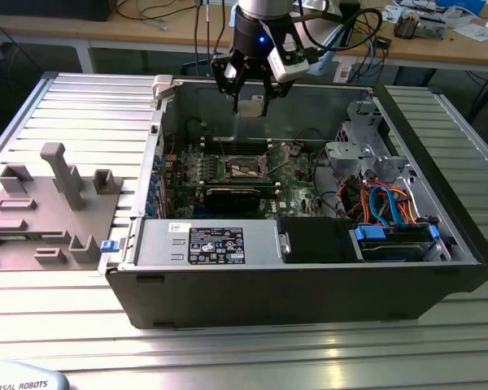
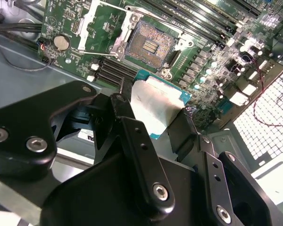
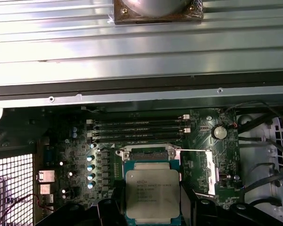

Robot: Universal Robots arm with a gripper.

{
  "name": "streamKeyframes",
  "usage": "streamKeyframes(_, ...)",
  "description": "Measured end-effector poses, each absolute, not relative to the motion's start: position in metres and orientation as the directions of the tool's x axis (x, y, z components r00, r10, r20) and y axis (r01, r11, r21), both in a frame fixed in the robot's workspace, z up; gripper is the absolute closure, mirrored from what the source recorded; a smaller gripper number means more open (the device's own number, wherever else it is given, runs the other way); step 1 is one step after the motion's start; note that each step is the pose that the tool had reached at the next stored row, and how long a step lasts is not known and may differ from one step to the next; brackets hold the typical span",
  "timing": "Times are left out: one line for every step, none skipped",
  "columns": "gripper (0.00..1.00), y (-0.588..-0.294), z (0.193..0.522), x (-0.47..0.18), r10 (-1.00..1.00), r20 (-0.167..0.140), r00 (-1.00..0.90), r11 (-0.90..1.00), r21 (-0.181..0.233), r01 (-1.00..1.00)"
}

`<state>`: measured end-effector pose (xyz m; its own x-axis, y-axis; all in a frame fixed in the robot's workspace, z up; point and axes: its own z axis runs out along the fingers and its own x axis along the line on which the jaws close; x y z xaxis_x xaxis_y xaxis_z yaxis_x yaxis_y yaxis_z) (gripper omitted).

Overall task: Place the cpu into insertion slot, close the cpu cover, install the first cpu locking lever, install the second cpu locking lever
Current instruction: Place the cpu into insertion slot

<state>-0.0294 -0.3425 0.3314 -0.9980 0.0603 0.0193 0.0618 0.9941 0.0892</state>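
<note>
Tabletop (image 1: 228, 357) of grooved metal lies nearest in the exterior view, with a grey fixture (image 1: 41, 219) on that view's left and an open case (image 1: 309, 284) lying on its side in the middle. Along the case's near edge sit a power supply (image 1: 215, 244) and, toward the view's right, a drive (image 1: 390, 240) with blue cables (image 1: 382, 199). Behind these lies the green board (image 1: 293, 175) with the slot (image 1: 246, 168) (image 2: 150, 44) near its middle; the slot lies uncovered in the second wrist view, and the cover (image 2: 87, 21) is swung off it to 1 side. Above the board and well clear of it hangs the gripper (image 1: 250, 107), its 2 fingers (image 2: 137, 141) clenched on opposite edges of the cpu (image 2: 158, 106) (image 3: 152, 193). The cpu is held flat between them, silver top showing in both wrist views, apart from the slot and touching nothing but the fingers. Memory slots (image 3: 137, 127) run just beside the slot in the first wrist view. Beyond the case's far wall (image 1: 309, 101), 1 wooden bench (image 1: 439, 45) carries loose cables (image 1: 159, 12).
</note>
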Motion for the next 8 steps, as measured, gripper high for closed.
streamKeyframes(0.45,-0.3425,0.3313,-0.0294,0.064,0.019,-0.998,0.994,0.089,0.065)
streamKeyframes(0.45,-0.3425,0.3313,-0.0294,0.067,0.019,-0.998,0.994,0.089,0.068)
streamKeyframes(0.45,-0.3425,0.3313,-0.0294,0.070,0.019,-0.997,0.993,0.089,0.072)
streamKeyframes(0.45,-0.3425,0.3313,-0.0294,0.075,0.019,-0.997,0.993,0.089,0.076)
streamKeyframes(0.45,-0.3425,0.3313,-0.0294,0.077,0.019,-0.997,0.993,0.089,0.078)
streamKeyframes(0.45,-0.3425,0.3312,-0.0294,0.079,0.019,-0.997,0.993,0.089,0.081)
streamKeyframes(0.45,-0.3425,0.3312,-0.0294,0.082,0.019,-0.996,0.993,0.089,0.083)
streamKeyframes(0.45,-0.3425,0.3312,-0.0294,0.086,0.019,-0.996,0.992,0.089,0.087)
